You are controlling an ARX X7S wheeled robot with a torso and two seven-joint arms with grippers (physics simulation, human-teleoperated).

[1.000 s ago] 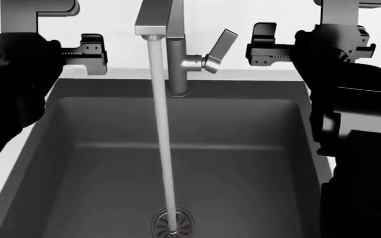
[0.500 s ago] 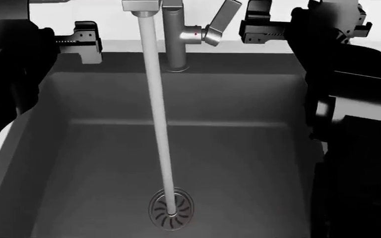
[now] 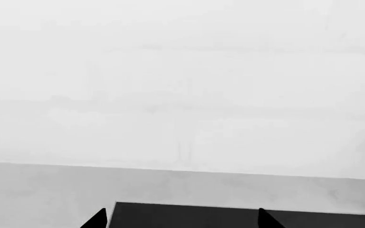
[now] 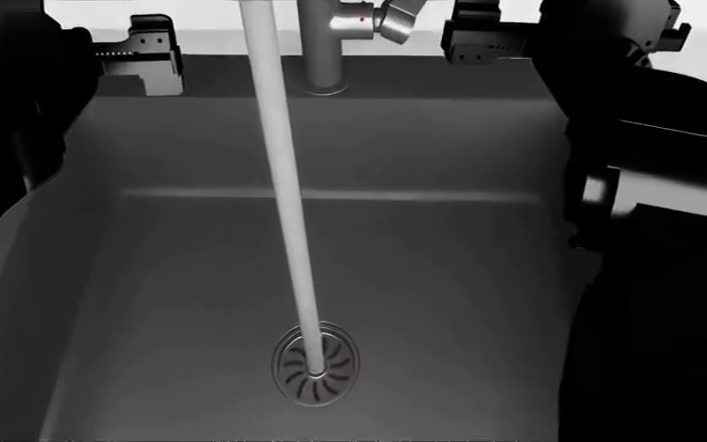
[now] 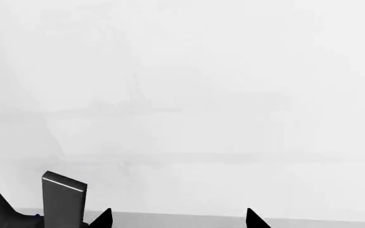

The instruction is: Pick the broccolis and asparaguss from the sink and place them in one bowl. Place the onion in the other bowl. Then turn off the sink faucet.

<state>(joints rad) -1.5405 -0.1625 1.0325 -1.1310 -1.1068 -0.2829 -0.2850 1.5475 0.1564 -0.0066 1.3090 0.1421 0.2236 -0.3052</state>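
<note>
The dark grey sink (image 4: 452,276) fills the head view, with its round slotted drain (image 4: 317,364) near the front. Water runs in a pale stream (image 4: 286,184) from the sink faucet (image 4: 323,46) down onto the drain. The faucet's lever (image 4: 397,17) angles right beside a red dot. My left gripper (image 4: 155,55) hovers open over the sink's back left corner. My right gripper (image 4: 470,35) hangs open just right of the lever. No broccoli, asparagus, onion or bowl is in view. In the wrist views both the left gripper (image 3: 182,221) and the right gripper (image 5: 179,219) hold nothing.
A white wall stands behind the sink. The left wrist view catches a dark corner of the basin (image 3: 233,217) and pale counter (image 3: 36,194). A steel part of the faucet (image 5: 64,199) shows in the right wrist view. My right arm (image 4: 661,230) covers the sink's right rim.
The head view has tilted down: faucet, sink rim and both grippers slid toward the frame's top, and the drain now shows whole. Both grippers stay open by the back rim.
</note>
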